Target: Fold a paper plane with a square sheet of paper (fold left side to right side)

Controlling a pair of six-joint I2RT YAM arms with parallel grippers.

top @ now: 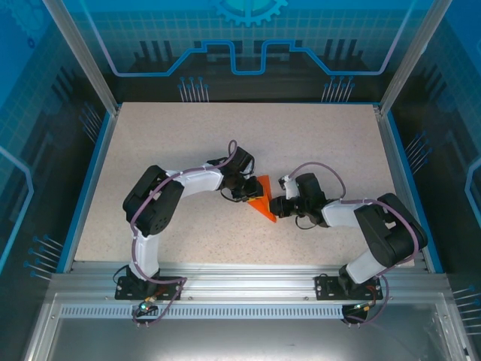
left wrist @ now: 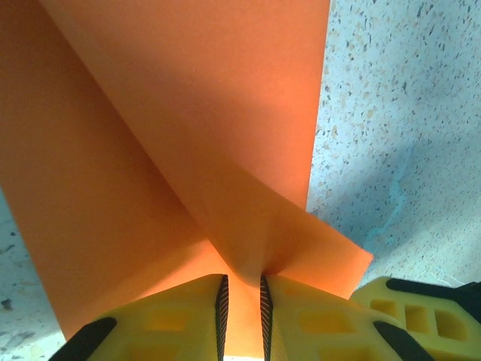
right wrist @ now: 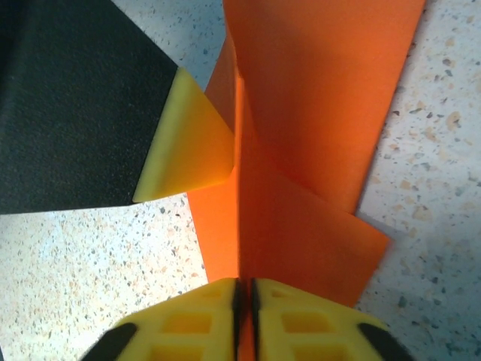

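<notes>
a big gear drawing (top: 252, 9) on the blue back panel, with circuit-like lines there and on the side panels. down on the speckled table (top: 316, 135) the orange paper (top: 264, 204) sits just off centre toward 5 o'clock, folded, a pointed shape with its tip aimed at 5 o'clock.

the left gripper (top: 245, 193) comes at it from 10 o'clock, the right gripper (top: 279, 205) from 3 o'clock, noses nearly meeting over the sheet.

from the left wrist: the left gripper (left wrist: 242, 320) is narrow, yellow fingers (left wrist: 173, 323) slightly apart at a raised fold of the orange paper (left wrist: 188, 135), and a finger of the other arm (left wrist: 421, 316) crowds in at 4 o'clock.

from the right wrist: the right gripper (right wrist: 244, 320) has its jaws almost together on the upright crease of the orange paper (right wrist: 316, 113), and the left arm's yellow fingertip (right wrist: 188, 143) presses against that crease from 10 o'clock.

purple cables (top: 316, 167) loop over both arms. bare table lies open toward 12, 9 and 3 o'clock, out to the blue rim (top: 90, 180); the metal rail (top: 240, 282) closes off 6 o'clock.
</notes>
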